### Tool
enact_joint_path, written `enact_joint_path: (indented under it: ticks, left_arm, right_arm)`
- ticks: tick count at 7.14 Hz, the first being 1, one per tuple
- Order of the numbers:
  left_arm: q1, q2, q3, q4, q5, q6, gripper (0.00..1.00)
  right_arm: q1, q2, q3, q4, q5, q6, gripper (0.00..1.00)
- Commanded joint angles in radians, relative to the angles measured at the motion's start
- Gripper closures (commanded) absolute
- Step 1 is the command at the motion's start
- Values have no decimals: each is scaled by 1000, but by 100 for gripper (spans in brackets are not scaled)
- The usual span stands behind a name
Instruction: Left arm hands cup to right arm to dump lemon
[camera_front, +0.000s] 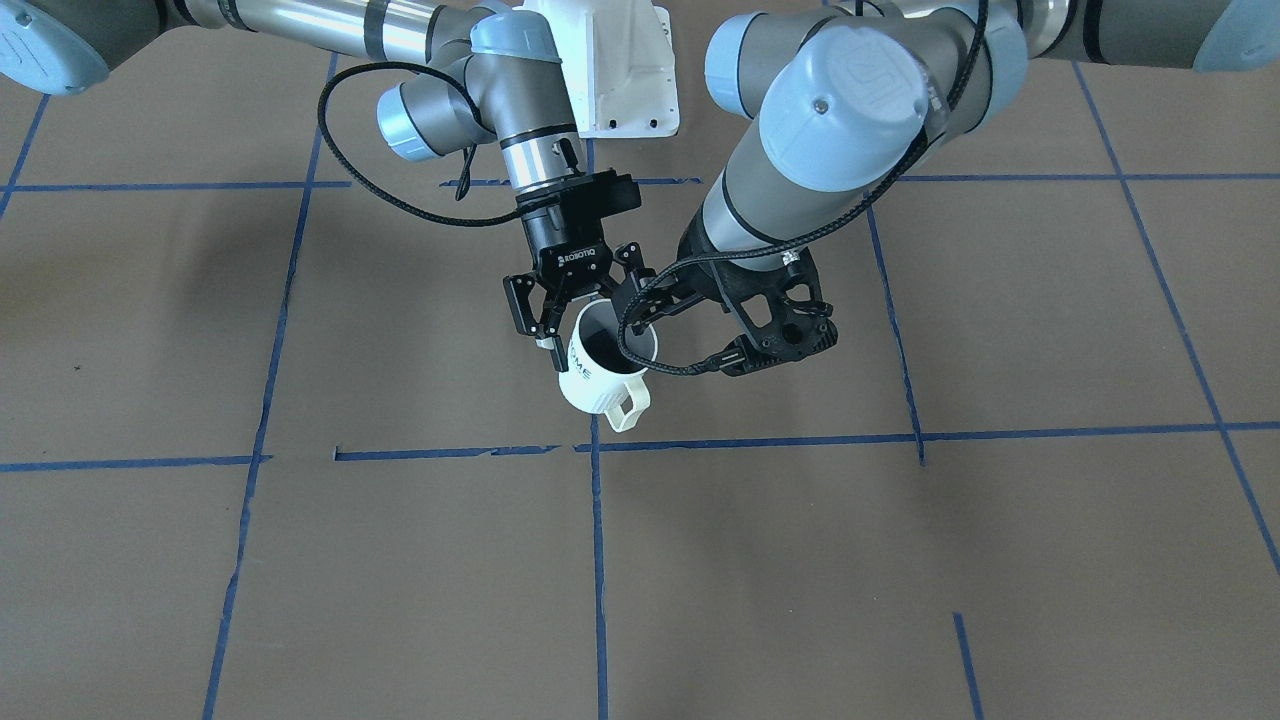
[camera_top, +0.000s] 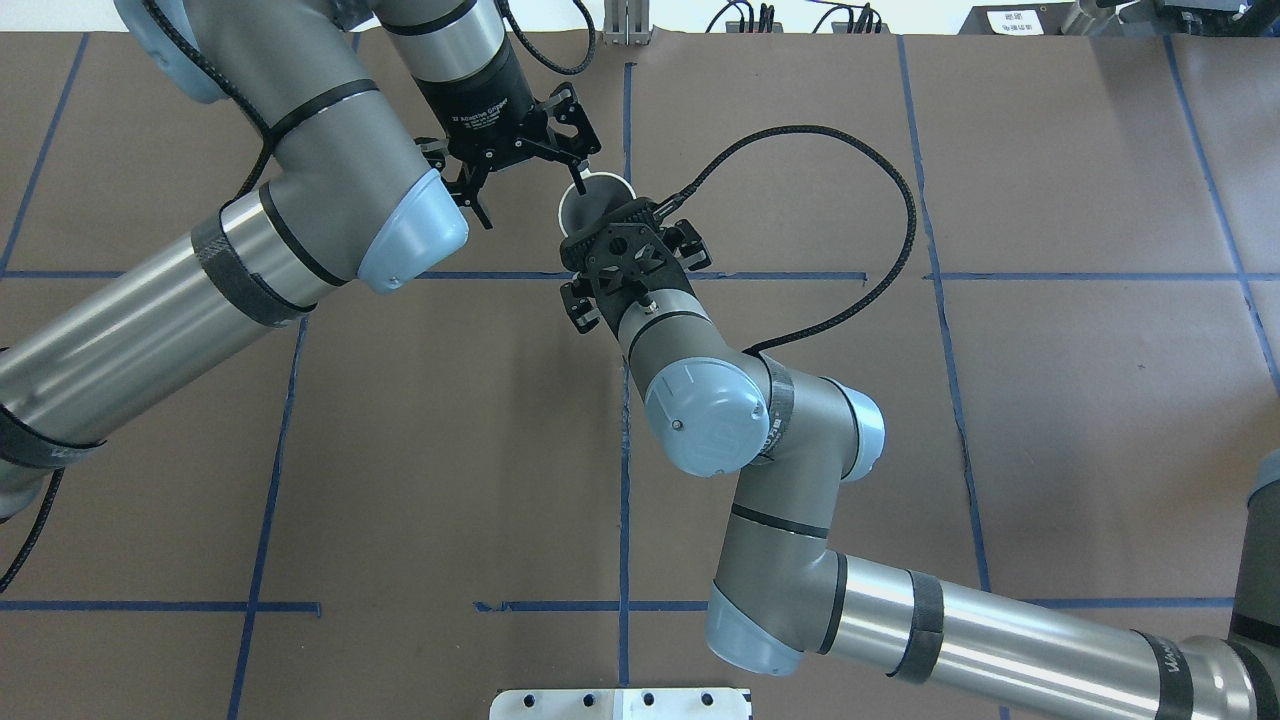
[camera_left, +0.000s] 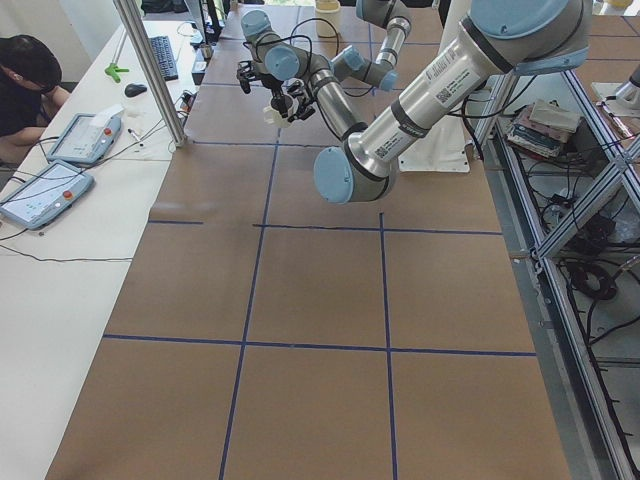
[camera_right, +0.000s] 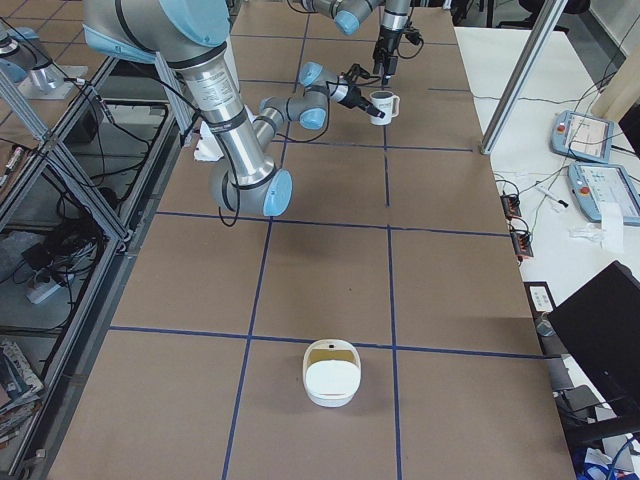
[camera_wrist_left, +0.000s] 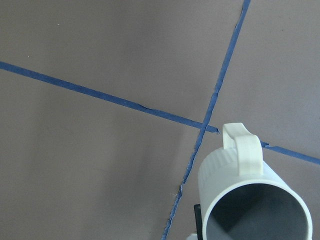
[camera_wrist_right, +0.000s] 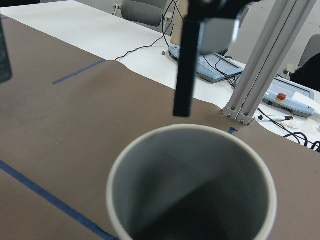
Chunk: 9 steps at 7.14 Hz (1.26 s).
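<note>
Two grippers meet over the brown table. The right gripper, reaching in at a slant, pinches the robot-side wall of the white ribbed "HOME" mug, which it holds mouth-up above the table with its handle turned toward the operators, near a crossing of blue tape lines. The left gripper hangs straight down, fingers spread wide and holding nothing, one fingertip just beside the mug's far rim. A white tub sits well apart at the table's right end.
</note>
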Motion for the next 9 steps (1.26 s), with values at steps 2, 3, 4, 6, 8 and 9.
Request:
enact_joint_path:
  ticks: [2, 3, 4, 6, 8, 9]
  left_arm:
    - [21, 6, 32, -50, 18, 2, 0]
    - [29, 9, 34, -61, 24, 2, 0]
    - [29, 8, 34, -61, 24, 2, 0]
    - [38, 8, 34, -61, 24, -7, 27]
    - [40, 8, 34, -61, 25, -7, 44]
    - [46, 8, 34, -61, 25, -7, 51]
  right_arm:
    - [0, 13, 6, -6, 15, 0, 57]
    - [0, 18, 7, -6, 15, 0, 57]
    - [1, 18, 6, -8, 15, 0, 57]
    - [1, 18, 6, -8, 15, 0, 57]
    - [1, 18, 6, -8, 15, 0, 57]
    - [1, 18, 7, -8, 15, 0, 57]
